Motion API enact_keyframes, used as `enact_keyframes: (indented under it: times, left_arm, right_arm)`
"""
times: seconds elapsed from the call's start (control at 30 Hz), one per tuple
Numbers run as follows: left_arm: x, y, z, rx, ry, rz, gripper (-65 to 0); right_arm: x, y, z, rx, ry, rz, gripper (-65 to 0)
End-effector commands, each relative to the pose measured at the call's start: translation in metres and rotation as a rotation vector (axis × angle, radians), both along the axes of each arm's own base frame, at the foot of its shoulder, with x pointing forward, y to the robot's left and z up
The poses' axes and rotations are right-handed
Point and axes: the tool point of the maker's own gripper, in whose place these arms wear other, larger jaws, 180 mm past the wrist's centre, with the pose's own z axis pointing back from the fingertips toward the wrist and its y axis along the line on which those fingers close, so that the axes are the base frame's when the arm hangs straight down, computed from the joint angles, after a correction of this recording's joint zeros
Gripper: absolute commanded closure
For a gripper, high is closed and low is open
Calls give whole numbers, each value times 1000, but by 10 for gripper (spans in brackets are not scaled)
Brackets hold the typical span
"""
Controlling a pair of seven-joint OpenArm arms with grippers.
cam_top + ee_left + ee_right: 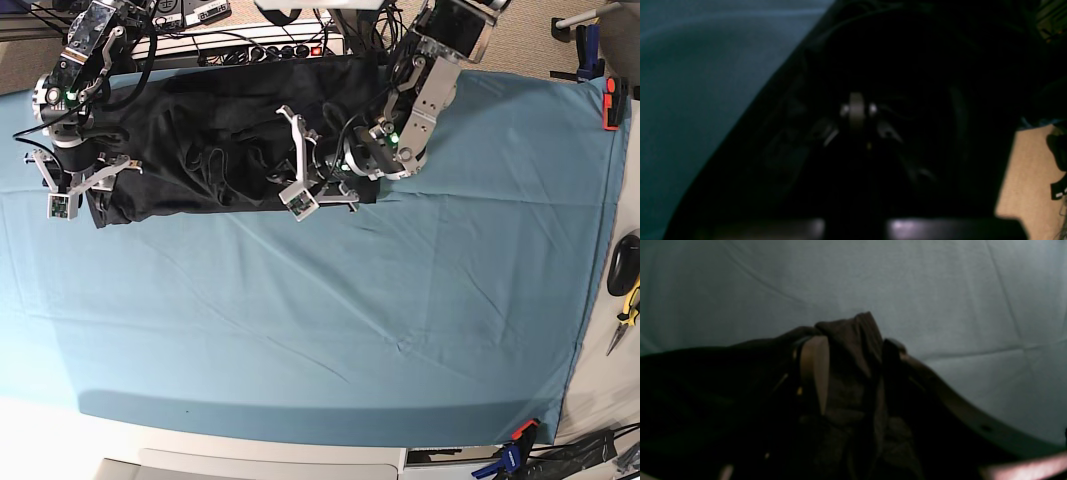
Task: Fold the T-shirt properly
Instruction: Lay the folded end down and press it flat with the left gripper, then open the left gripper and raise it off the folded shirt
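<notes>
Right wrist view: right gripper (853,350) fingers apart, above a bunched T-shirt (853,386) fold. Left gripper (318,170) fingers together, raised over the shirt.

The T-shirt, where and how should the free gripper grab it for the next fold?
Judging by its pose, grip the T-shirt at its near hem edge, coming from the bare teal cloth side. That edge lies straight and exposed, while the middle is bunched. The right gripper holds nothing.
</notes>
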Motion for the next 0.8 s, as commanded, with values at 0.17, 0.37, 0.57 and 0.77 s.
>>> enact_keyframes:
  times: [0.17, 0.37, 0.57, 0.77]
  left_arm:
    - [9, -31, 33, -122, -26, 24, 0]
    - [-8, -68, 54, -193, -43, -46, 0]
    - [-7, -77, 62, -129, -85, -145, 0]
    - [23, -53, 88, -148, -32, -83, 0]
  right_arm:
    - [5, -3, 13, -22, -43, 8, -266]
    - [5, -3, 13, -22, -42, 8, -266]
    - [5, -3, 13, -22, -42, 8, -266]
    - [5, -3, 13, -22, -43, 8, -266]
